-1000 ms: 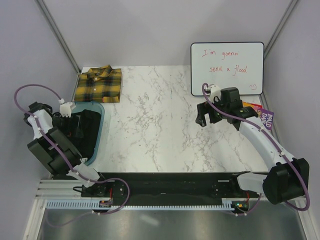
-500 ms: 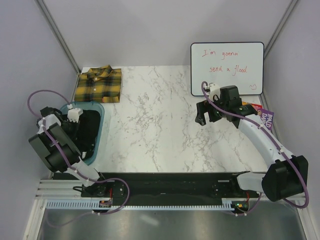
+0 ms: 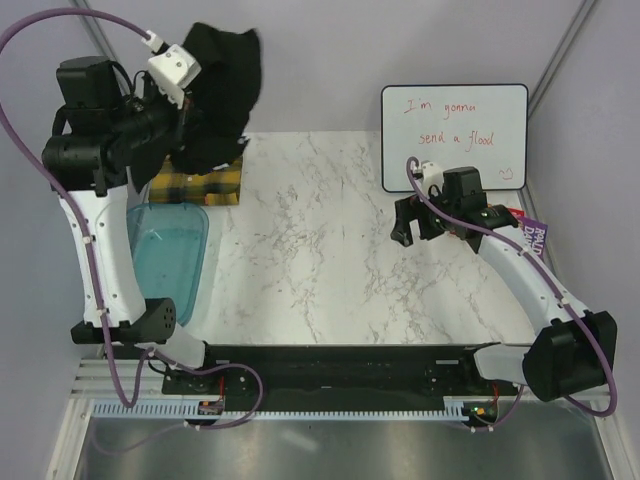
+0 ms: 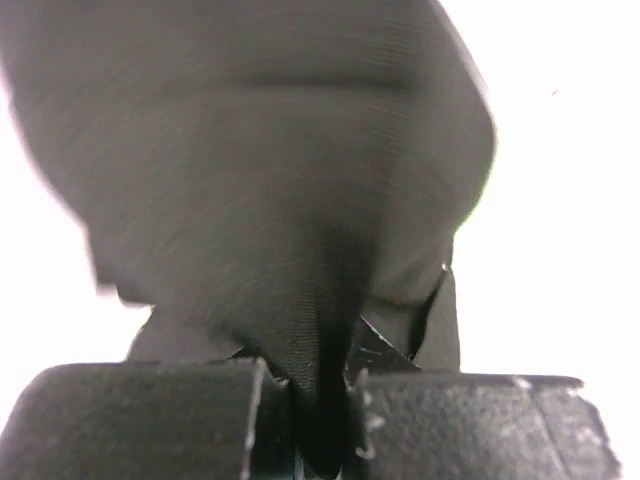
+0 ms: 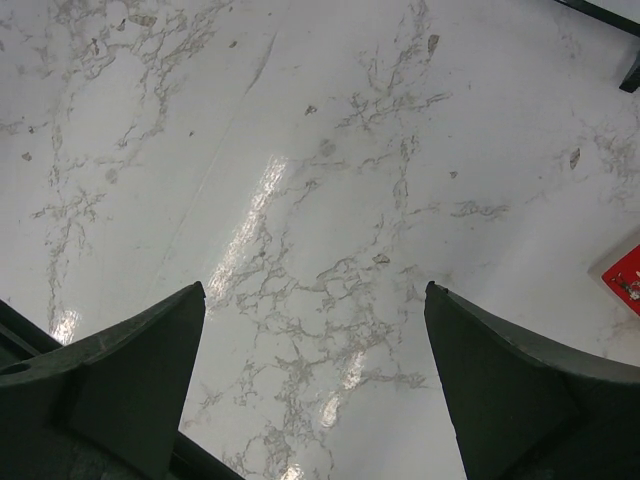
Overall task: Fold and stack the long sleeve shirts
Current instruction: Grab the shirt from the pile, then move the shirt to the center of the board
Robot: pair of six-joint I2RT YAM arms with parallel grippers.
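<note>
Pinches black shirt (image 3: 225,80) in left gripper (image 4: 320,405), aloft above plaid shirt (image 3: 205,186); holds right gripper (image 5: 315,330) spread wide over marble table (image 3: 300,260).

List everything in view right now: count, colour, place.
black shirt: one, black, hanging in the air above the far-left corner
plaid shirt: one, yellow-and-black, far left, partly behind the black shirt
tub: one, translucent blue, left edge, nothing inside
whiteboard: one, white, red writing, far right
packet: one, red and purple, right edge
table: one, white marble
left fingers: black, shut on the black shirt
right fingers: black, open, empty, over bare table
</note>
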